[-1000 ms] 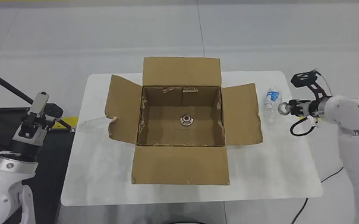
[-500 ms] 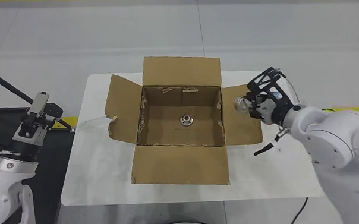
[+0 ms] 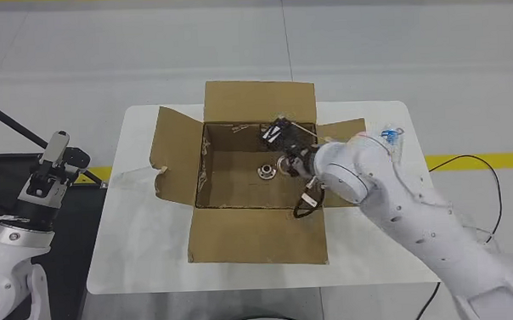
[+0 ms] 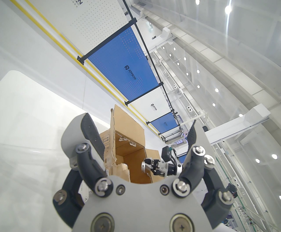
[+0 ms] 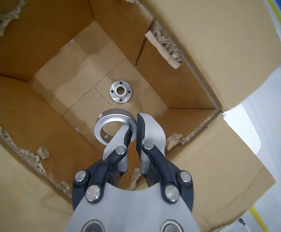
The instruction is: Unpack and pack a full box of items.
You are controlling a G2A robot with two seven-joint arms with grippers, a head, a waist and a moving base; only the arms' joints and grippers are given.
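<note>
The right claw (image 5: 134, 125) is pinching a shiny metal ring (image 5: 116, 113). One finger is inside the ring's hole and the other presses on the outside, so the ring's wall is squeezed between them. The ring sticks out past the fingertips, off to one side of them. It is round, so it has no long side. It hangs tilted, with its hole facing partly back toward the wrist. A tiny screw hole shows in its wall.

Claw and ring hang over the open cardboard box (image 3: 259, 236), which stands in the middle of the white table (image 3: 141, 249). On the box floor lies a small round metal disc (image 5: 126, 86). It is flat, with its middle hole facing up. From above, the ring is just beside the disc.

The left claw (image 4: 140, 123) is spread wide and holds nothing. It is off to the side, well apart from the box.

A water bottle (image 3: 390, 138) rests on the table near the box's right flap.
</note>
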